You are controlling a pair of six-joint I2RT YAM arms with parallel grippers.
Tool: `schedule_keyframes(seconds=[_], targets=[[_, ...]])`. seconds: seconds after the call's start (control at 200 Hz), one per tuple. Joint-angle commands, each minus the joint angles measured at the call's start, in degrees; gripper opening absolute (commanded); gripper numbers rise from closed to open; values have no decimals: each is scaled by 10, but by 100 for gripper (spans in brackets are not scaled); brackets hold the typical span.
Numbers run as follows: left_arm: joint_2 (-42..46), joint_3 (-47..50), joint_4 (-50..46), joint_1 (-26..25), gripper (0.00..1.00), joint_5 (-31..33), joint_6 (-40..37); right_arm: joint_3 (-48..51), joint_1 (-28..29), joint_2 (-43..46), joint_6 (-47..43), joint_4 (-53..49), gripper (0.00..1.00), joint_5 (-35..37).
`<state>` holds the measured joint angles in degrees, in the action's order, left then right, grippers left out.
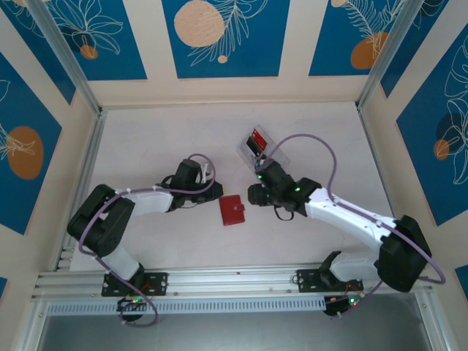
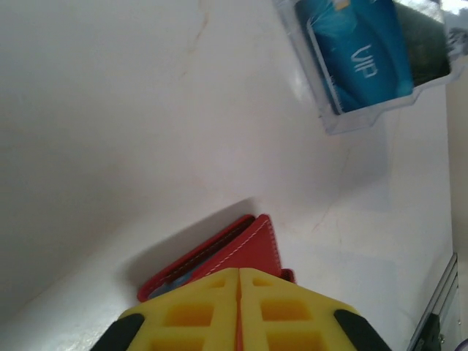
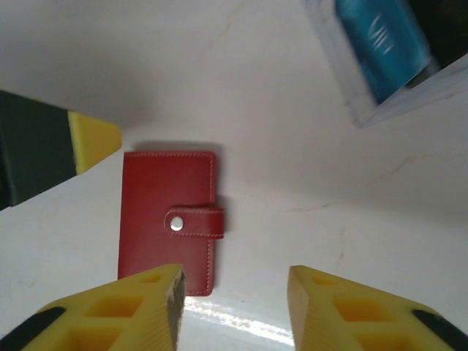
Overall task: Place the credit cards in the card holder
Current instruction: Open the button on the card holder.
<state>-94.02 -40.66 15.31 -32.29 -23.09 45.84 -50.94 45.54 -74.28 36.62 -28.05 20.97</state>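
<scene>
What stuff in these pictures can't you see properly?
- Inside the card holder: in the right wrist view it is snapped shut.
- The card holder's near part: in the left wrist view it sits behind the shut left gripper.
- Teal-blue card: in the left wrist view the top edge cuts it off.
- Cards in the clear tray: in the top view they are too small to count.

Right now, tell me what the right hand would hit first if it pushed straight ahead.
Most likely the closed red wallet, lying flat just ahead of the right hand; how high the hand rides is unclear.
</scene>
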Motion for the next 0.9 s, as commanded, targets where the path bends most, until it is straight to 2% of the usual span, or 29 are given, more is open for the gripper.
schedule_keyframes(seconds=[0.0,0.22,0.395,0.895], targets=[[-18,12,65,-8,6,-27,33,-23,35,-56,12,15,40,18],[-47,37,77,-15,6,-18,34,-83,68,-159,-5,23,41,34],[-57,44,49,-15,5,3,16,-120,80,-219,-15,15,43,45],[-83,62,76,-16,4,2,13,-141,107,-307,-10,-16,43,93]])
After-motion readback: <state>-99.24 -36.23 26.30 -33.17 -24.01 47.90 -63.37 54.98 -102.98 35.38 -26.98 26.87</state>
